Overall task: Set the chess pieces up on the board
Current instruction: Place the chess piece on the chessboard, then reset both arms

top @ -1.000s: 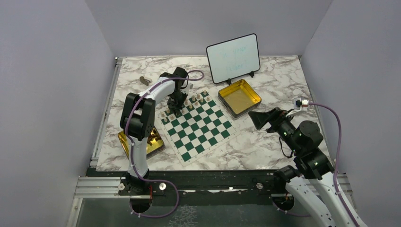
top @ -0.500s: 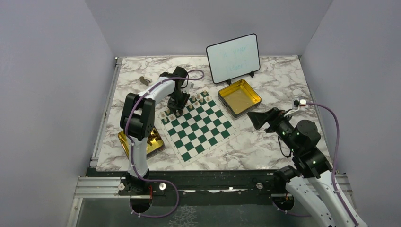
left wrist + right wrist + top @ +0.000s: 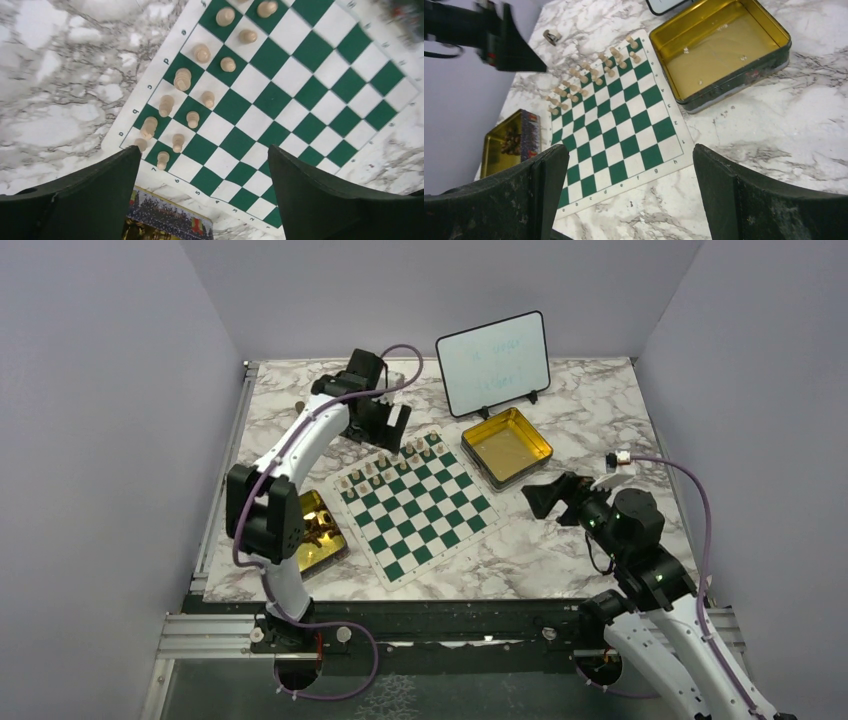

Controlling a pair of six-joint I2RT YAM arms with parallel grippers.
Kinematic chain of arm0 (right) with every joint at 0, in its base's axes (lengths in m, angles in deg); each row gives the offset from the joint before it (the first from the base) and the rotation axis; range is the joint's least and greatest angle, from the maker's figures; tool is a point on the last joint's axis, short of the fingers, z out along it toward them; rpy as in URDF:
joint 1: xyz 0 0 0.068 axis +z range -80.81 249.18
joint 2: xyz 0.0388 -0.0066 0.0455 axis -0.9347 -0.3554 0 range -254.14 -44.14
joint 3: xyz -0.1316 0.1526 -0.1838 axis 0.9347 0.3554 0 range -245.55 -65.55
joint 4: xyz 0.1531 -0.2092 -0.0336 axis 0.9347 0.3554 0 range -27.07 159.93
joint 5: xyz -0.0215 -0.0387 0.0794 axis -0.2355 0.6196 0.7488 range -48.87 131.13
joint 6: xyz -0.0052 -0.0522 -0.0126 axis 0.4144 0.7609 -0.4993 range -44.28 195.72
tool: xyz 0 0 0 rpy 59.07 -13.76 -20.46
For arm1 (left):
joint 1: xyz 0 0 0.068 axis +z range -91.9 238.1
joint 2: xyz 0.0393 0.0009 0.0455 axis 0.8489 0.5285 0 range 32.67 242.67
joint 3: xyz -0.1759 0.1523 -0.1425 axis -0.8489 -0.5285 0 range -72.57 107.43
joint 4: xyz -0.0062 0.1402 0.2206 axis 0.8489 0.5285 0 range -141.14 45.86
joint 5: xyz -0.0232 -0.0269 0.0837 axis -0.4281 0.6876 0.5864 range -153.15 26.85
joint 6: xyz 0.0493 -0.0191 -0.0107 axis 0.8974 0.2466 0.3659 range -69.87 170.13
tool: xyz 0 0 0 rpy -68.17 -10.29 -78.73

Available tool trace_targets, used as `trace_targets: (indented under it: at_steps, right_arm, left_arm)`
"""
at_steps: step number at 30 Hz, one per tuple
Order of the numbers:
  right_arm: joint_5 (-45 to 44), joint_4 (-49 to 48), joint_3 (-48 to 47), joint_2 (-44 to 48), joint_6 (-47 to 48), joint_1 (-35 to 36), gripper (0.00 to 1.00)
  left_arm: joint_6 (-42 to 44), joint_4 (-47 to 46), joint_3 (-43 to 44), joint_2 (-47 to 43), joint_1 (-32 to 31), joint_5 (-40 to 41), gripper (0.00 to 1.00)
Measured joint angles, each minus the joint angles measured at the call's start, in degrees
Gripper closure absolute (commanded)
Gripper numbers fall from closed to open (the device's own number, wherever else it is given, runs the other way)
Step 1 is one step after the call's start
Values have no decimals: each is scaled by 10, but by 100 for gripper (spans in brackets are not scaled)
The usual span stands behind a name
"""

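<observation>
chess pieces [image 3: 183, 79] of pale wood stand in two rows on the board [image 3: 310, 85], directly under the left gripper [image 3: 204, 155], which is wide open and empty. right gripper [image 3: 630, 150] is also open, beside the board. the pale side seems done; next, i think, take dark pieces [image 3: 512, 142] from the tin [image 3: 530, 134].

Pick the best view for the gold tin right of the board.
Right wrist: the tin fills the upper right, bare inside visible. Top external shows it small beside the board. Left wrist gives at most a corner blur.
</observation>
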Motion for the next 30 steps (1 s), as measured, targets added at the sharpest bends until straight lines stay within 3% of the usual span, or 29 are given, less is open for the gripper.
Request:
trace_targets:
  at_steps: [7, 15, 24, 30]
  right_arm:
    - [-23, 53, -52, -45, 39, 0, 0]
    - [-28, 95, -116, -78, 47, 0, 0]
    - [1, 100, -119, -72, 41, 0, 0]
    - [2, 113, -120, -63, 35, 0, 0]
  left_arm:
    - [-28, -80, -65, -188, 0, -7, 1]
    - [-103, -159, -229, -395, 0, -47, 1]
    - [-264, -304, -490, -616, 0, -117, 1]
    - [-303, -348, -538, -726, 0, -127, 1]
